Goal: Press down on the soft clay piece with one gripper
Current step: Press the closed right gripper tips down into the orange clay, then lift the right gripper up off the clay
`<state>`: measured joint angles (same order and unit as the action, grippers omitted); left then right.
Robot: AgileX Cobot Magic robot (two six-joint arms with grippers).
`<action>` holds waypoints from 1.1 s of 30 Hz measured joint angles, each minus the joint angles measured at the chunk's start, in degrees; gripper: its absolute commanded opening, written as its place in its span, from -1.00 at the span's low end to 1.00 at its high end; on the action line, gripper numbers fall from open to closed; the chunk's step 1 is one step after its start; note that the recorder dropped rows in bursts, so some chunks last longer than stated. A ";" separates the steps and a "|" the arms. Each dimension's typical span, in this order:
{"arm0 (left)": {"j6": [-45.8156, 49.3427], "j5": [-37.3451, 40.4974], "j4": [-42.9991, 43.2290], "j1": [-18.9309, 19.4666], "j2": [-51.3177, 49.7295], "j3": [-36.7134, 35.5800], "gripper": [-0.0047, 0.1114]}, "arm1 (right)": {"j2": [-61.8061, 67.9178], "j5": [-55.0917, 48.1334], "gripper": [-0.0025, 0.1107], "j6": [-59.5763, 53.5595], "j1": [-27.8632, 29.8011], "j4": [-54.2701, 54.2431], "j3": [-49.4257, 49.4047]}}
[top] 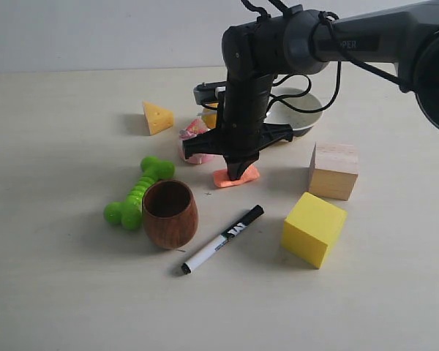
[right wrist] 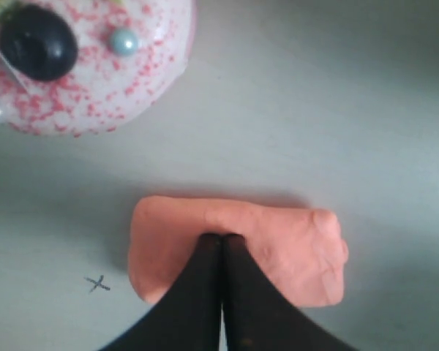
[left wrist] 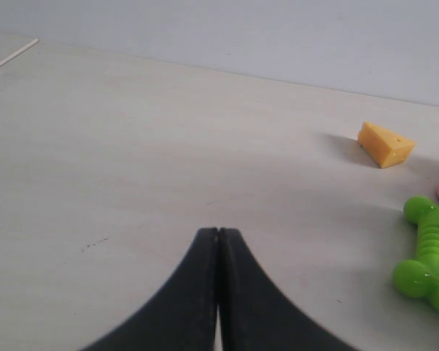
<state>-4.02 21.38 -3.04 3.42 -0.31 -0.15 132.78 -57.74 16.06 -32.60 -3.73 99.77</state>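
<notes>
Touching the soft clay piece point(right wrist: 293, 248) from above: right gripper point(right wrist: 221, 238) (jaws clenched together).

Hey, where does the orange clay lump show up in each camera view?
Exterior: clay piece mid-table, under the right gripper, beside the sprinkled cake.
Left wrist: not in it.
Right wrist: mid-picture, under the shut gripper tips.
Shared landmark: the sprinkled cake, in exterior and right wrist views.
</notes>
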 measured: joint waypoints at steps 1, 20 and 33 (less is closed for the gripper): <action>0.00 0.00 0.00 0.00 0.00 0.00 -0.92 | 0.00 0.11 -0.93 -0.22 0.00 0.00 0.00; 0.00 0.00 0.00 0.00 0.00 0.00 -0.92 | -1.18 0.46 -0.93 -0.40 0.00 0.00 -0.13; 0.00 0.00 0.00 0.00 0.00 0.00 -0.92 | -13.05 5.76 -0.93 -3.50 0.00 2.65 -6.41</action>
<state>-4.02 21.38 -3.04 3.42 -0.31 -0.15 119.73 -51.99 12.56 -32.60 -1.09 93.36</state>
